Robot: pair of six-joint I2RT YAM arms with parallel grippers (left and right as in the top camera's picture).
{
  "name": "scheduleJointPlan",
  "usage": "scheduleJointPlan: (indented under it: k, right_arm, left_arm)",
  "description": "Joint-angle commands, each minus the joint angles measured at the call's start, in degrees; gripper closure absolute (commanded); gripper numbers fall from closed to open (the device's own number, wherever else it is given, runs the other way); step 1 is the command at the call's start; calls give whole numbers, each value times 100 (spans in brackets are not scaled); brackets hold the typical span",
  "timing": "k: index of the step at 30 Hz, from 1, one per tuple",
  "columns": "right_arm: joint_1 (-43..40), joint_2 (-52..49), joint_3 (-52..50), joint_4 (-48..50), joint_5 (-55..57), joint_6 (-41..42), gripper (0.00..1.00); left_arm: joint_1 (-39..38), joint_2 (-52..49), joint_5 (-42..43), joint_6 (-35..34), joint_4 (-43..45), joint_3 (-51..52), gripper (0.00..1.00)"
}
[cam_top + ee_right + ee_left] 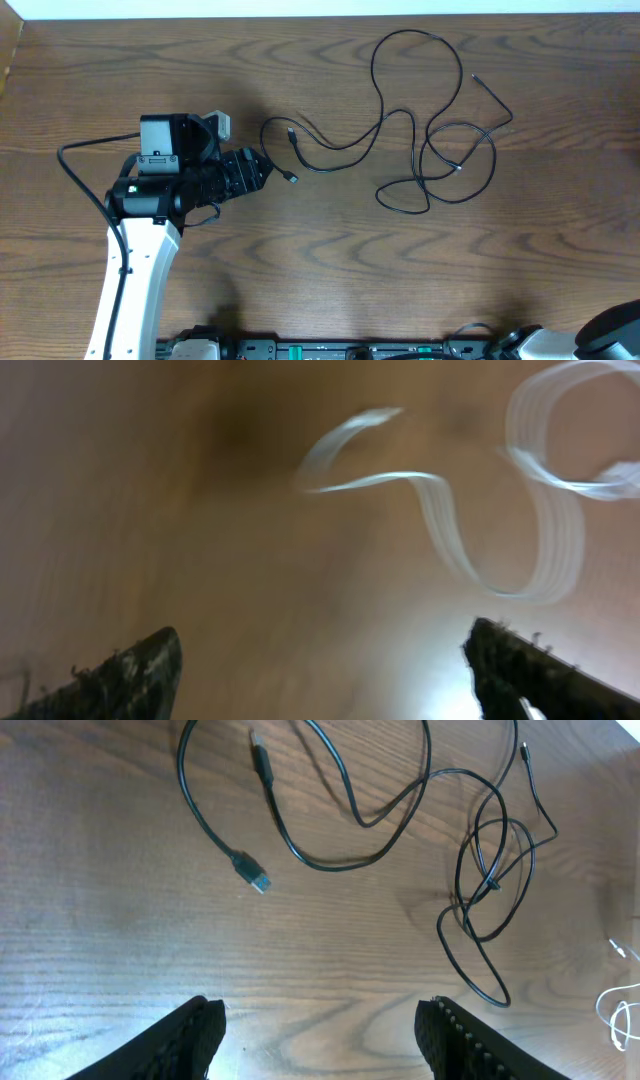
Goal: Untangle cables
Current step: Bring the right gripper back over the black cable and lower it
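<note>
A thin black cable point(425, 165) lies spread in loose loops over the middle and right of the wooden table, and its strands cross in a small tangle point(490, 885). One plug end point(292, 177) lies just right of my left gripper point(262, 172); the left wrist view shows that plug point(255, 878) ahead of the open, empty left jaws point(320, 1035). A white cable point(540, 510) shows blurred in the right wrist view, beyond my open, empty right gripper point(325, 665). A bit of it also shows at the right edge of the left wrist view point(622, 1010). It is outside the overhead view.
The wooden table point(320, 260) has a pale strip along its far edge point(300, 8). The left arm's thick black cable point(85, 175) loops to its left. Part of the right arm point(610, 335) shows at the bottom right corner.
</note>
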State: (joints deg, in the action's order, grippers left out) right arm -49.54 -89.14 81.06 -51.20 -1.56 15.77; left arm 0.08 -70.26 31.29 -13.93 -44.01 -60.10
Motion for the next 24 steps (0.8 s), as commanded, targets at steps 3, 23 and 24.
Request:
scheduleJointPlan:
  k: [3, 23, 24]
  right_arm:
    - [1394, -11, 57, 129, -1530, -1847, 12]
    - [5545, -800, 57, -673, -2494, -4044, 1]
    - [5624, -835, 57, -730, -2496, -4162, 1]
  left_arm:
    - [-15, -17, -52, 280, 85, 4, 34]
    - [-15, -17, -46, 278, -13, 4, 24]
    - [-15, -17, -46, 278, -33, 4, 24]
